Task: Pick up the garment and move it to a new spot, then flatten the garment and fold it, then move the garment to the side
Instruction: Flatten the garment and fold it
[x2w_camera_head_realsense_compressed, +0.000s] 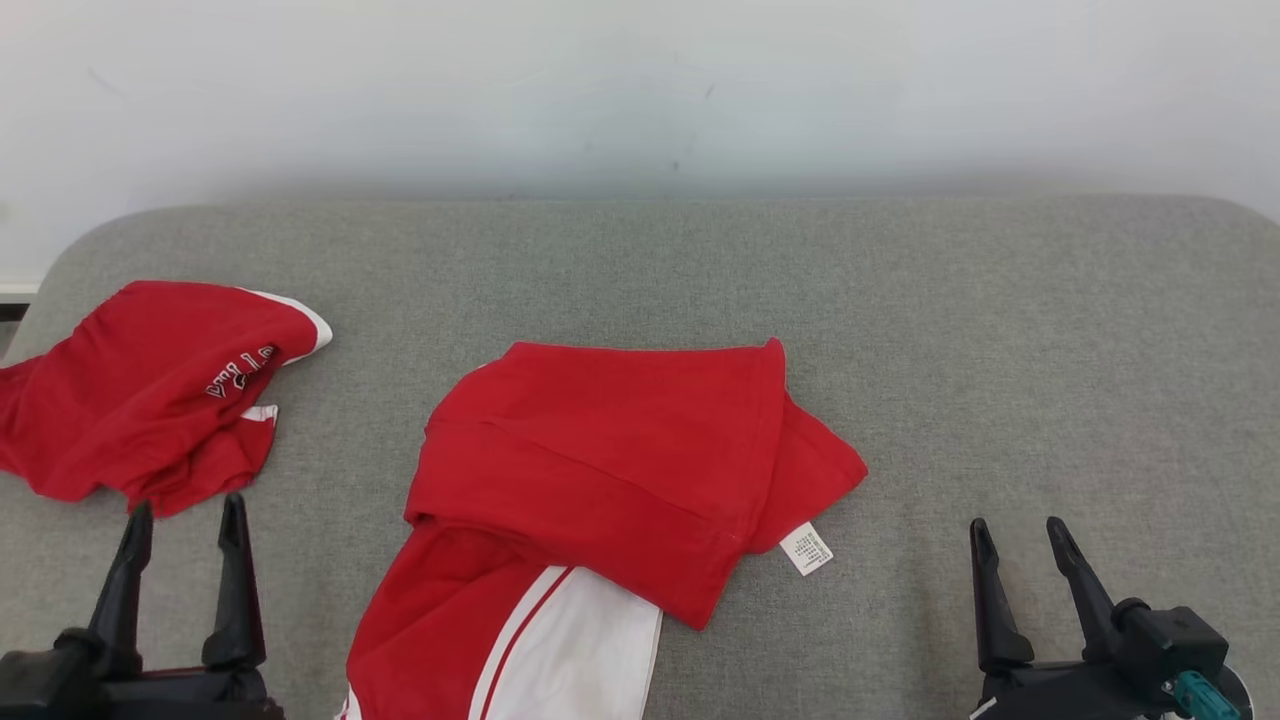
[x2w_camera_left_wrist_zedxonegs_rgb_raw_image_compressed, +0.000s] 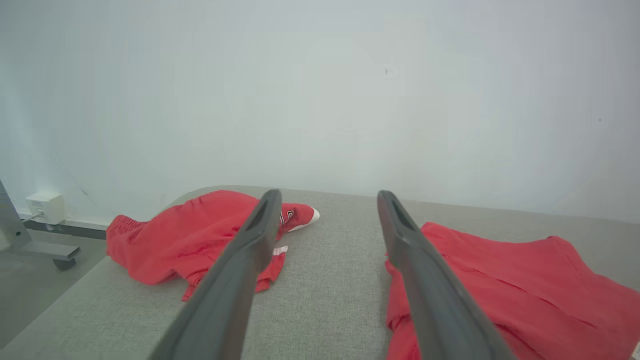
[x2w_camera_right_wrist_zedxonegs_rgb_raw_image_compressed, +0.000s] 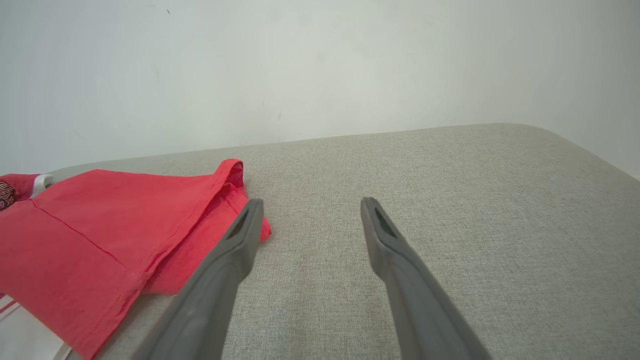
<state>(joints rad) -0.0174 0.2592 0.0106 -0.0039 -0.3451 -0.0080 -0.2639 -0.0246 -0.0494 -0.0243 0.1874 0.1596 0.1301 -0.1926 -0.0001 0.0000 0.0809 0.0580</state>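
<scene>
Light's bright, soft and even on my end. The white wall (x2w_camera_head_realsense_compressed: 640, 90) looks washed out and milky, with a dim band of shade along the back edge of the grey cushion (x2w_camera_head_realsense_compressed: 1000, 350). The red garment (x2w_camera_head_realsense_compressed: 600, 470) only throws a thin soft shadow at its right side. Head view's crisp. In the wrist views my left gripper (x2w_camera_left_wrist_zedxonegs_rgb_raw_image_compressed: 327, 196) and right gripper (x2w_camera_right_wrist_zedxonegs_rgb_raw_image_compressed: 311, 201) go smeary near the lens.

left tool (x2w_camera_head_realsense_compressed: 185, 510): fingers spread, empty, raised | right tool (x2w_camera_head_realsense_compressed: 1020, 535): fingers spread, empty, low
</scene>
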